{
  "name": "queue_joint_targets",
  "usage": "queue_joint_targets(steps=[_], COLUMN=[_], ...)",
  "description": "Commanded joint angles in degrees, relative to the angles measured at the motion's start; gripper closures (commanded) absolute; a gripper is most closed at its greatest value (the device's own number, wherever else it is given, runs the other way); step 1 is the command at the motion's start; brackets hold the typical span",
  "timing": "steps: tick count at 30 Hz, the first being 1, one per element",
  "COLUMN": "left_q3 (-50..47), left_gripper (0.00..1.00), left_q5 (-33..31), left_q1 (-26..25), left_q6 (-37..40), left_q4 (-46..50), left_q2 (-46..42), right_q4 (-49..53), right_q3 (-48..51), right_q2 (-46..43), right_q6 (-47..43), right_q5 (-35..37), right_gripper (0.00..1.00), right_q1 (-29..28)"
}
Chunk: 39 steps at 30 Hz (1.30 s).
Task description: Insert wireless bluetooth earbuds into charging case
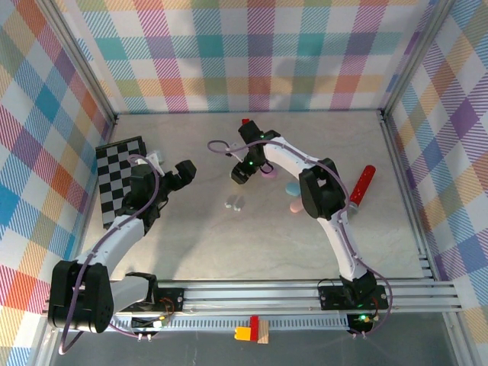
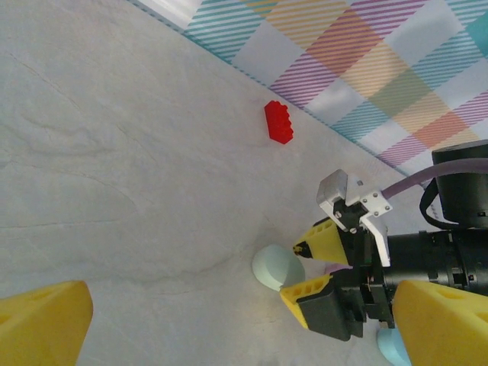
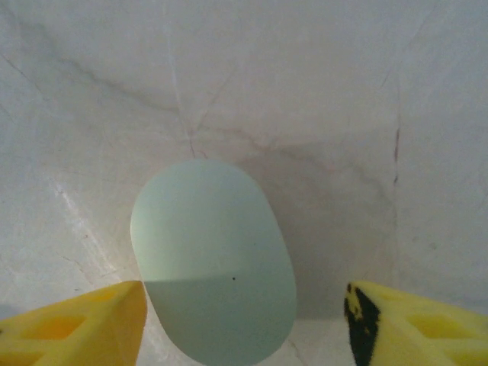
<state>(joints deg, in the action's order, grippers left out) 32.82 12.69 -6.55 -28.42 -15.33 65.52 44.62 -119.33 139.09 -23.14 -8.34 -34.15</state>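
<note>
Pastel pieces counted first: two wireless bluetooth earbuds [image 1: 233, 203], tiny and pale, side by side and nearly touching, colour too faint to name. Four pebble-shaped charging cases: one pale mint case [image 3: 213, 263], one lilac-pink case [image 1: 268, 174], one light blue case [image 1: 293, 187], one pink case [image 1: 293, 205]. Also one red block [image 2: 278, 122], one red cylinder [image 1: 362, 185] and one checkerboard [image 1: 122, 183].

Pale grey marbled tabletop [image 1: 198, 252], matte, fenced on three sides by plaid cloth walls [image 1: 252, 53] in pastel checks. Aluminium rail [image 1: 305, 293] along the near edge, carrying both arm bases, with a small red-and-yellow brick stack [image 1: 250, 330] in front of it.

Left to right:
- checkerboard lying flat by the left wall.
- left gripper [image 1: 185, 174] just right of it, fingers spread wide, holding nothing.
- wireless bluetooth earbuds on open tabletop between the two arms, apart from both grippers.
- right gripper [image 3: 244, 328] low over the pale mint case, fingers spread either side of it, one finger just at its edge, a gap at the other, not clamped.
- pale mint case with its smooth top facing up.
- lilac-pink case just beside that gripper, partly hidden by the arm.
- light blue case and pink case close together, beside the arm's elbow.
- red cylinder well to the right, lying at a slant.

Red block near the back wall, behind the right wrist.
</note>
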Motion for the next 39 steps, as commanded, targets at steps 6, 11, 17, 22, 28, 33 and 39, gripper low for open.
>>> queue_joint_targets(steps=[6,11,17,22,28,33,39], left_q3=[0.95,0.28,-0.12,-0.65,-1.69,-1.70,-2.49], left_gripper=[0.00,0.00,0.00,0.00,0.00,0.04,0.09], left_q5=[-0.15,0.45,0.78,5.55,8.58,13.50,23.36], left_q1=[0.50,0.56,0.49,0.48,-1.98,-7.18,-13.62], left_q6=[1.50,1.89,3.02,7.17,12.52,17.12,28.73], left_q4=[0.25,0.15,0.38,-1.25,-3.06,-6.24,-10.15], left_q2=[0.01,-0.64,-1.37,-2.67,-5.04,-5.64,-5.64], right_q4=[3.82,4.20,3.70,-1.08,-9.22,-9.49,-5.28], right_q3=[-5.20,-6.56,-6.02,0.95,14.81,24.86,33.54], right_q2=[3.25,4.32,3.06,-3.42,-16.36,-27.99,-41.05], right_q6=[5.24,6.34,6.02,5.91,6.39,5.77,2.40], right_q5=[-0.19,-1.10,-2.52,-6.12,-9.67,-10.25,-13.74], right_gripper=[0.41,0.47,0.56,0.60,0.63,0.62,0.62], right_q1=[-0.69,-0.74,-1.00,-1.02,-0.92,-0.40,1.58])
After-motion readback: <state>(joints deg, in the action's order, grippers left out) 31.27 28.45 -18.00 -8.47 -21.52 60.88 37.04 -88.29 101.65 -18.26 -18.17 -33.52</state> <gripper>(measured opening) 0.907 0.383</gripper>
